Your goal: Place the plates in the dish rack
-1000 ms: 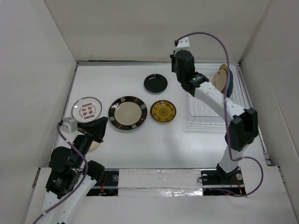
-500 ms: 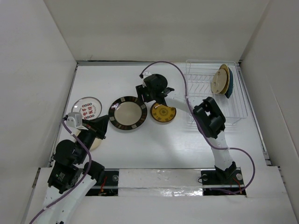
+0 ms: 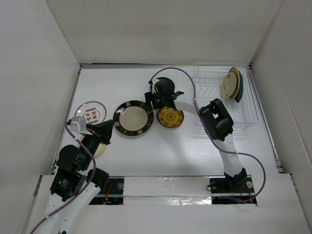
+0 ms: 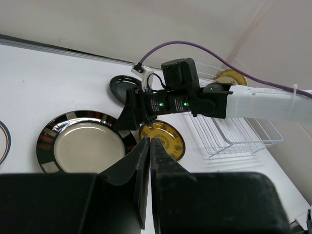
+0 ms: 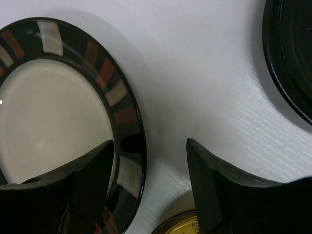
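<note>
Having swung away from the white wire dish rack point(image 3: 243, 114), where three plates point(image 3: 228, 84) are standing, the right claw point(image 5: 150, 146) is hovering spread and empty at the rim of the cream plate with striped dark rim point(image 3: 133, 117) lying flat on the surface point(image 3: 170, 146), suggesting the next pickup is starting. The left claw point(image 4: 149, 146) is sitting clenched on nothing.

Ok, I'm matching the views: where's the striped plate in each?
Top: striped plate, left of centre.
Left wrist: striped plate, lower left.
Right wrist: striped plate, left half, cut off.
Shared landmark: yellow plate next to it.
</note>
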Robot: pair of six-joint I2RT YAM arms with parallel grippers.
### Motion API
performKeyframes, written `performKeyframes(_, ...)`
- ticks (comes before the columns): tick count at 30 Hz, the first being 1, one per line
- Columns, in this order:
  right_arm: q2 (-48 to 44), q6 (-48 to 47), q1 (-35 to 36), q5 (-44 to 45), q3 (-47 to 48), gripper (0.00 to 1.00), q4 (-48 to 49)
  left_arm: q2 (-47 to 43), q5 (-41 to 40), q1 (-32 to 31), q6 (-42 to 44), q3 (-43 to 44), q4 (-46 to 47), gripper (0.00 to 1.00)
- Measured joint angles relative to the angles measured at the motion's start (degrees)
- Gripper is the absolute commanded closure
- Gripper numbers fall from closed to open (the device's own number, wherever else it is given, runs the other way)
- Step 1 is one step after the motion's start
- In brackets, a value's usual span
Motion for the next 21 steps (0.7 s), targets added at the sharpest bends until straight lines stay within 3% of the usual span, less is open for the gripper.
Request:
performKeyframes(8, 1.27, 1.05, -0.11, -8.37, 0.44, 0.34, 1.33, 0.11, -0.66, 0.0, -0.04, 0.0, -0.02, 0.97)
performKeyframes(11, 3.06, 1.31, -0.11, -11.98, 2.36, 0.39, 2.12, 0.35, -0.79, 0.0, -0.04, 0.0, -0.02, 0.97)
performKeyframes(14, 4.92, 1.7, -0.26, -14.78, 3.98, 0.61, 2.78, 0.39, -0.9, 0.0, -0.04, 0.0, -0.02, 0.97)
performKeyframes(15, 5.62, 2.1, -0.37, -15.96, 4.42, 0.77, 3.17, 0.39, -0.96, 0.0, -0.04, 0.0, -0.02, 0.97)
performKeyframes(18, 7.65, 6.25, -0.92, -21.29, 5.05, 1.0, 4.44, 0.39, -1.14, 0.0, -0.04, 0.0, -0.02, 0.97)
performKeyframes(21, 8.31, 11.1, -1.11, -27.32, 5.05, 1.0, 5.99, 0.42, -1.22, 0.0, -0.04, 0.0, -0.02, 0.97)
